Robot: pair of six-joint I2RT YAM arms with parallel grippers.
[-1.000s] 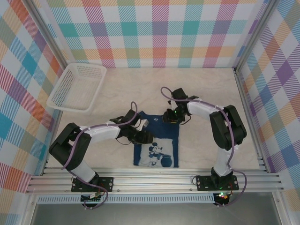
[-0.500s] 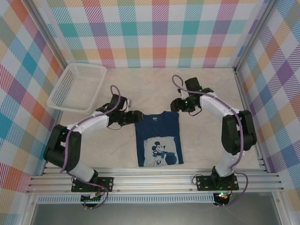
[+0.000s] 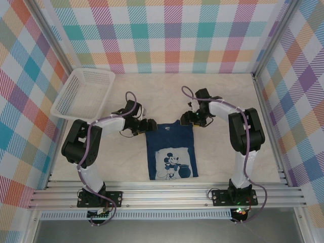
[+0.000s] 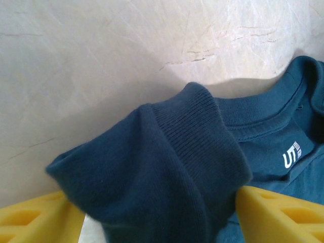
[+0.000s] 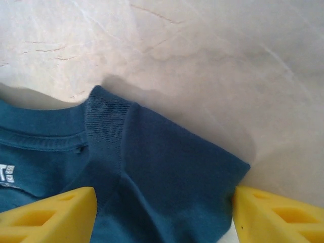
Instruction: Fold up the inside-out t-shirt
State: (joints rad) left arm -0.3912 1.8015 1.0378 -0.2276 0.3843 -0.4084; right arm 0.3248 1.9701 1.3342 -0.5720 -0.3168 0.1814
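Observation:
The inside-out t-shirt [image 3: 172, 152], dark blue with a white cartoon print, lies on the table as a narrow upright strip, collar at the far end. My left gripper [image 3: 146, 126] sits at its far left corner and stands open. A raised bunch of ribbed collar fabric [image 4: 167, 167] lies between its yellow fingers [image 4: 276, 215] and touches the right one. My right gripper [image 3: 189, 118] is at the far right corner, open too. There the shirt's shoulder corner [image 5: 167, 167] lies flat between the wide-spread fingers [image 5: 276, 215].
A white plastic basket [image 3: 83, 93] stands at the far left, tilted against the checked wall. Pale table surface [image 3: 228, 152] stretches to the right of the shirt and beyond it. Aluminium rails [image 3: 167, 195] run along the near edge.
Both grippers have gone from over the shirt to its far corners, and their jaws have widened. The shirt is still about as long as a second ago.

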